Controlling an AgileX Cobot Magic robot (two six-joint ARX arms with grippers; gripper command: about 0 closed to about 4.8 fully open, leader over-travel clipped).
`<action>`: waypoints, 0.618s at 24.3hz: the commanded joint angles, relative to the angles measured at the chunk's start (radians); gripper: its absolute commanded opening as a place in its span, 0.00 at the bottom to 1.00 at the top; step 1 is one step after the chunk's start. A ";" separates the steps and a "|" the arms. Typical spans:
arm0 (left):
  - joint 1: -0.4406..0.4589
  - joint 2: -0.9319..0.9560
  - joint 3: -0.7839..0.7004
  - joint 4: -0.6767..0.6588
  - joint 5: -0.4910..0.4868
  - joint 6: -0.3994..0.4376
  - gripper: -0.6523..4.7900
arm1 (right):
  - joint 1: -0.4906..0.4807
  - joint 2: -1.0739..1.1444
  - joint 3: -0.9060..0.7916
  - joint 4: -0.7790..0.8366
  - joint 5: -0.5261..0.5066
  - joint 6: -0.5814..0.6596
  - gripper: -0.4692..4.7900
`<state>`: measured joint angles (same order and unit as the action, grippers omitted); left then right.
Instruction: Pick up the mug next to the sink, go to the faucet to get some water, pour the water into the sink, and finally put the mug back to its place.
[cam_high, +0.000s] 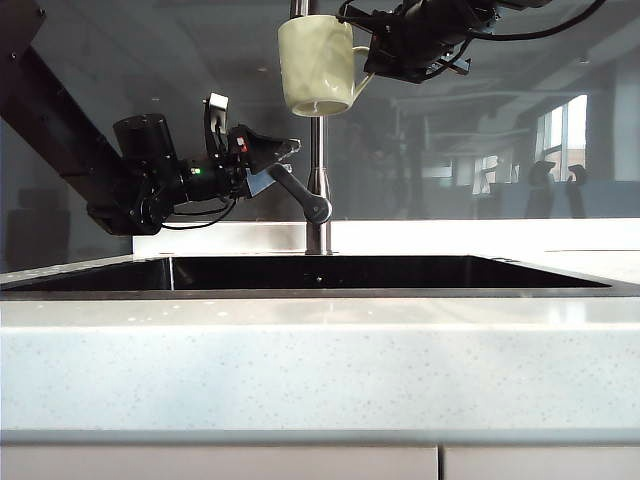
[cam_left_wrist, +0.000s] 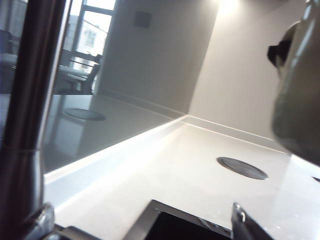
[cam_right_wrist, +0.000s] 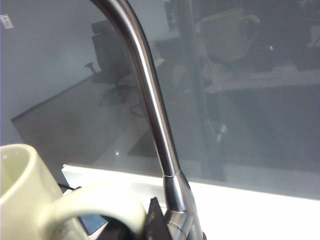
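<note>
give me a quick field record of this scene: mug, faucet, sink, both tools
mug: held high by its handle, upright, in front of the faucet pipe
faucet: behind the sink, lever slanting left
sink: dark basin, nothing visible inside
right tool: shut on the mug handle
left tool: open, at the faucet lever

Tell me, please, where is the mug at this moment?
In the exterior view the mug hangs high at top centre, in front of the faucet pipe and above the sink, held by its handle in the right gripper.
</note>
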<state>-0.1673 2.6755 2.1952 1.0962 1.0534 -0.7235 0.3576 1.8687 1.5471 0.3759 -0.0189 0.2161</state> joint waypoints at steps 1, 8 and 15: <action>-0.001 -0.011 0.006 0.072 0.084 -0.055 1.00 | 0.002 -0.015 0.016 0.070 0.001 0.012 0.08; 0.000 -0.011 0.005 0.072 0.159 -0.079 1.00 | 0.002 -0.015 0.016 0.069 0.001 0.012 0.08; 0.005 -0.011 0.006 0.069 0.137 -0.016 1.00 | 0.002 -0.015 0.016 0.065 -0.002 0.012 0.08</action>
<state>-0.1635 2.6759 2.1952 1.1263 1.1786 -0.7731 0.3569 1.8687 1.5471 0.3756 -0.0193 0.2157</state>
